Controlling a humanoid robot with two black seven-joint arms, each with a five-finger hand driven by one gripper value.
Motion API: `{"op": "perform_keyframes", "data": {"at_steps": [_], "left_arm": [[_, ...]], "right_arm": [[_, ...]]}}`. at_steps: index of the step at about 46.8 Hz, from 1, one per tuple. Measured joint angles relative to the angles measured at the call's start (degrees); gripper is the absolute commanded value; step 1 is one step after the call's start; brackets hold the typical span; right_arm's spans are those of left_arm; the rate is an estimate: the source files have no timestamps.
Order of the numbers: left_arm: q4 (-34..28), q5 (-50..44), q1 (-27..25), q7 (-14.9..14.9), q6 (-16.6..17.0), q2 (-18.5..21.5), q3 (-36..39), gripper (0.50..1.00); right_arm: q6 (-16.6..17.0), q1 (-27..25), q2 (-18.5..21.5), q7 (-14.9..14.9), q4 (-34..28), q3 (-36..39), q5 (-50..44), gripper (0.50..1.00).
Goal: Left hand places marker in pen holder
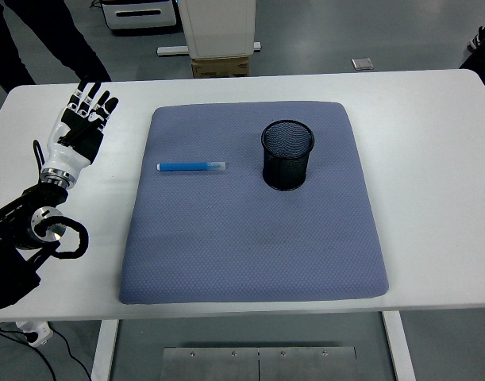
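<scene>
While the blue marker [190,167] lies flat on the gray mat [250,238], left of the black pen holder [287,155], the left hand [82,127] is open and empty, so picking up and dropping in are both left.

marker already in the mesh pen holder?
No, the blue marker lies flat on the grey-blue mat, left of the black mesh pen holder and apart from it.

No legible text; marker [191,167] print perhaps too small.
</scene>
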Motion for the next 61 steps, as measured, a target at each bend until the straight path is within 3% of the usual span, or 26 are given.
{"op": "perform_keyframes", "data": {"at_steps": [34, 47, 61], "left_arm": [[0.0, 0.9, -0.4, 0.0, 0.1, 0.7, 0.1, 1.0], [-0.8, 0.9, -2.9, 0.6, 0.8, 0.8, 0.9, 1.0], [-4.0, 0.9, -6.7, 0.9, 2.8, 3.4, 8.1, 1.0]], "right_arm": [[0.0, 0.0, 0.0, 0.0, 0.0, 0.0, 0.0, 1.0], [0.0, 0.0, 0.0, 0.0, 0.0, 0.0, 0.0, 1.0], [0.0, 0.0, 0.0, 0.0, 0.0, 0.0, 0.0, 1.0]]}}
